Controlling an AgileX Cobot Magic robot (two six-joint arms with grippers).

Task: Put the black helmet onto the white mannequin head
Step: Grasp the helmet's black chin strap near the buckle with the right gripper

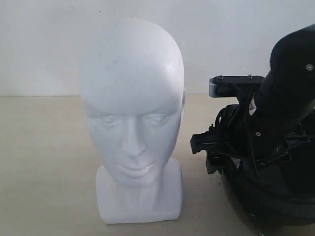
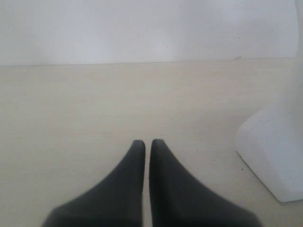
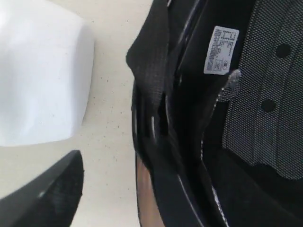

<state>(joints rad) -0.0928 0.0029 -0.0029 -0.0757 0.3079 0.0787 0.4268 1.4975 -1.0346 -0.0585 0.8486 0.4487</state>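
In the exterior view, the glossy white bald plastic mannequin head [image 1: 132,108] stood upright on its squarish base on the pale beige surface [image 1: 44,162], its crown bare, with a plain white wall [image 1: 49,39] behind. To its right, close to the head but apart from it, the glossy black rounded helmet [image 1: 268,209] lay low on the surface, and the right tool [image 1: 212,147] on its black arm reached down at the helmet's edge. In the left wrist view, the left tool [image 2: 147,143] hovered over bare surface with its two dark fingers drawn together, holding nothing, the head's base off to one side. In the right wrist view, the helmet's dark rim and grey mesh lining [image 3: 265,94] with a small white label [image 3: 221,50] filled most of the frame. One dark finger [image 3: 52,194] sat outside the rim with a strip of surface showing between them, so the right tool looked spread apart and not yet clamped. Its other finger could not be made out against the lining. The task appeared barely begun: gripping, lifting, turning and lowering the helmet over the head all remained.
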